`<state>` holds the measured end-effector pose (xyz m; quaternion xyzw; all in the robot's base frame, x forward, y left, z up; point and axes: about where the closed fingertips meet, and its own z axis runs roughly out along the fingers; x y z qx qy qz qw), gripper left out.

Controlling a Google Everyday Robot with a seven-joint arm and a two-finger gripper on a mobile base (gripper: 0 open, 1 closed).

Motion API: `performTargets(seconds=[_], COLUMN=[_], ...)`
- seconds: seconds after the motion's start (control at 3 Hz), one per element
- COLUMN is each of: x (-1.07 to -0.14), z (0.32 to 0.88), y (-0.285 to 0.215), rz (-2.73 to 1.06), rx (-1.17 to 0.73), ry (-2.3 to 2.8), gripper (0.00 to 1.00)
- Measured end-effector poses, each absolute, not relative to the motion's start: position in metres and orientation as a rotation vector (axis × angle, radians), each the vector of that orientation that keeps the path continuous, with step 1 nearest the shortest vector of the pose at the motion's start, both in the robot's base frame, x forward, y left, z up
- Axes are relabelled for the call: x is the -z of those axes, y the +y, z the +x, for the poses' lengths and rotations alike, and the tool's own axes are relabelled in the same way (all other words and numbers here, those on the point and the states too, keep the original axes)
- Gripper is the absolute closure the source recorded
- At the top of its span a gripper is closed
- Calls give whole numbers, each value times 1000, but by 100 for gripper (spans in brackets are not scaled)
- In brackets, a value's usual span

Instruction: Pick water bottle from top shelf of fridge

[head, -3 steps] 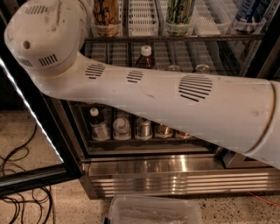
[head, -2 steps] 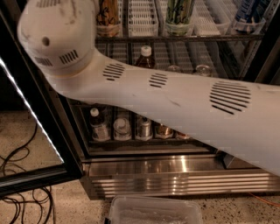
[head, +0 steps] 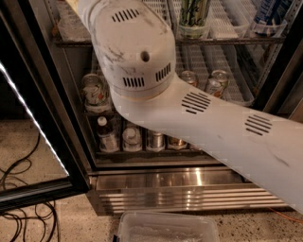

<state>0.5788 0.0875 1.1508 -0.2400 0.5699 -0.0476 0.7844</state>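
Our tool is out of view, above the elbow point(head: 137, 52), so we cannot tell its state. The elbow now sits further right than a second ago, up at the top shelf point(head: 222, 41), so we judge the reach is under way. What is likely the water bottle point(head: 269, 14) stands below the elbow.

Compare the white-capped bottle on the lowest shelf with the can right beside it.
The bottle stands taller than the can. The bottle narrows to a white screw cap; the can ends in a flat metal top. Both stand upright on the lowest shelf. The gripper is out of view.
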Motion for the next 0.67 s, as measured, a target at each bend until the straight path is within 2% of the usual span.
performTargets(seconds=[0.67], x=[-1142], z=[569], y=[95], rz=[-585], rx=[68], ry=[1233], gripper=[100])
